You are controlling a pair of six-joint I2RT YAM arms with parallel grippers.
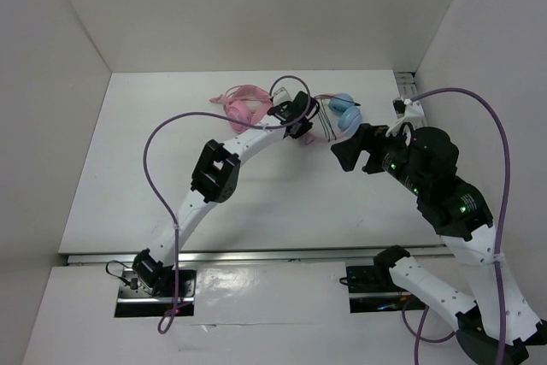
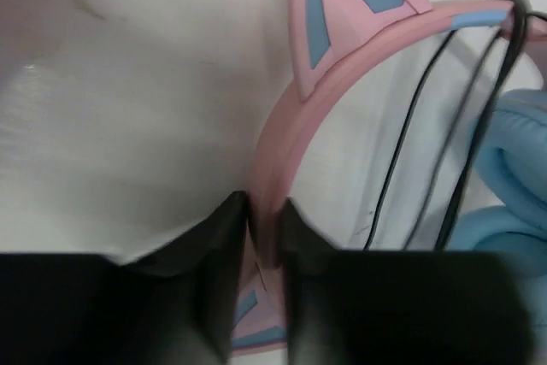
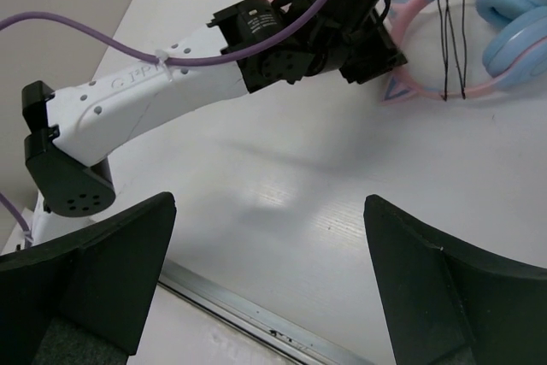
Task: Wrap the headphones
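The headphones (image 1: 340, 114) lie at the back of the table, with light blue ear cups (image 3: 513, 19) and a pink cat-ear headband (image 2: 295, 117). The thin black cable (image 2: 408, 138) runs in a few strands across the headband arc near the cups. My left gripper (image 2: 265, 204) is opening around the headband just below a cat ear (image 2: 342, 6); it also shows in the top view (image 1: 301, 126) and the right wrist view (image 3: 376, 44). My right gripper (image 3: 269, 203) is open and empty above bare table, in front of the headphones (image 1: 344, 156).
All-pink cat-ear headphones (image 1: 244, 104) lie left of the task headphones, behind the left arm. A metal rail (image 3: 256, 318) runs along the table's near edge. White walls enclose the table on the left, back and right.
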